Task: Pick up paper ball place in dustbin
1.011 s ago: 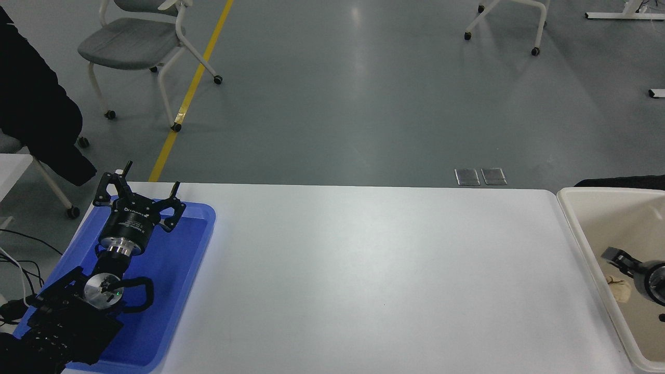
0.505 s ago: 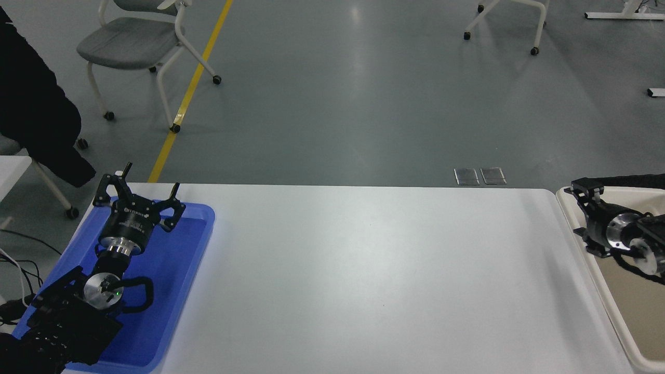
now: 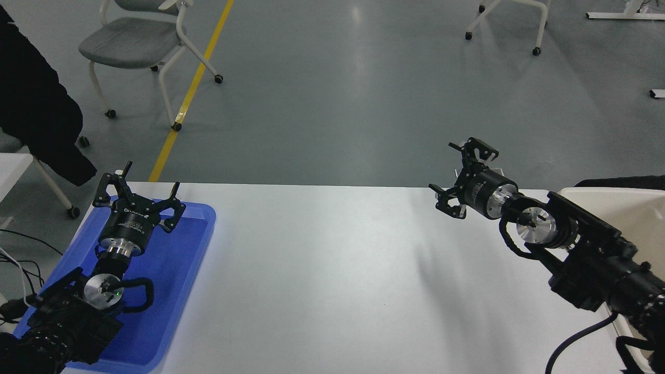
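The cream-white dustbin (image 3: pixel 636 208) stands at the table's right edge, mostly covered by my right arm. The paper ball is hidden from view. My right gripper (image 3: pixel 451 171) is open and empty, held above the table's far right part, left of the dustbin and pointing left and away. My left gripper (image 3: pixel 139 186) is open and empty, parked over the blue tray at the lower left.
A flat blue tray (image 3: pixel 182 249) lies at the table's left end under the left arm. The white table (image 3: pixel 322 270) spans the middle. Chairs (image 3: pixel 140 47) and a dark coat (image 3: pixel 36 114) stand beyond the far edge.
My right gripper rose out of the dustbin and swung left, from inside the bin to above the table's far right part. The paper ball seen in the bin earlier is now covered. Left arm unmoved.
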You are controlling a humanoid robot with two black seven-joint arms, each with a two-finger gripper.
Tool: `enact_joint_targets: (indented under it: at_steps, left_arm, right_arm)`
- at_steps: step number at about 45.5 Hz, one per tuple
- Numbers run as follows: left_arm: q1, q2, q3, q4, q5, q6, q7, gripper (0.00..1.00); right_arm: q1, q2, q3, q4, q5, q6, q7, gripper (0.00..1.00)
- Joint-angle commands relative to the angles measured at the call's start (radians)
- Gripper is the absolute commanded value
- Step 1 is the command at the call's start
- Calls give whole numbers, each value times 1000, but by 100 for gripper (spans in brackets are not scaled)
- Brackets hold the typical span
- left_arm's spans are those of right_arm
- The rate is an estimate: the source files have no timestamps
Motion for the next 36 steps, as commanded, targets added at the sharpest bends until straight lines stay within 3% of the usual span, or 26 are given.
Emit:
enact_joint_targets:
  at_steps: [1, 15, 36]
  left_arm:
    - [0, 0, 0, 0, 0, 0, 0, 100]
    - [0, 0, 0, 0, 0, 0, 0, 100]
    - [0, 0, 0, 0, 0, 0, 0, 100]
  right_arm:
    - [-80, 63, 82, 1, 147, 68, 1, 100]
    - [-217, 13, 207, -166, 170, 327, 1, 100]
    - [-226, -16, 222, -223, 175, 375, 1, 100]
